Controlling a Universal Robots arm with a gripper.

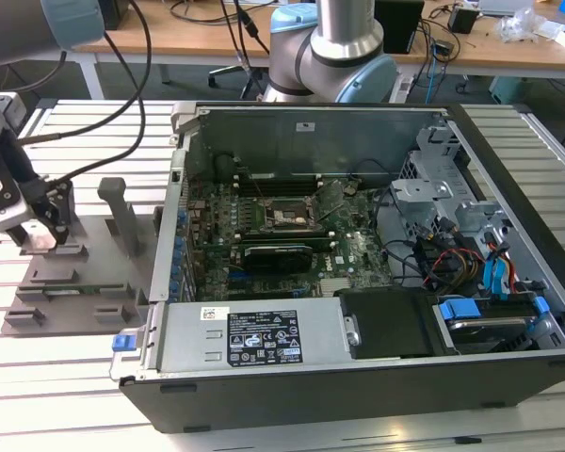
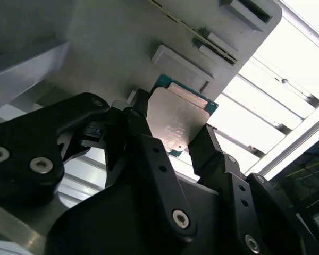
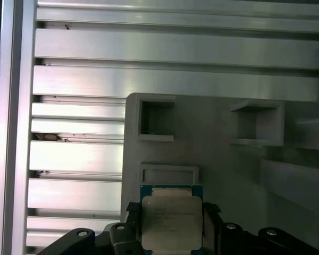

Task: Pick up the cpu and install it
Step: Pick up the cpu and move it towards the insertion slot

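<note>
In the exterior view, the gripper (image 1: 45, 237) hangs at the exterior view's far left, low over the grey holder tray (image 1: 94, 268). It is well apart from the open computer case (image 1: 358, 386), whose motherboard socket (image 1: 282, 218) lies mid-frame and uncovered, so nothing is installed yet.

In the second wrist view, the black fingers (image 2: 149, 143) flank the cpu (image 2: 178, 119) and press on two opposite edges. This grip probably spares its metal top plate.

In the first wrist view, the cpu sits clamped between the fingertips, just at the tray's recess, judged barely off its seat.
</note>
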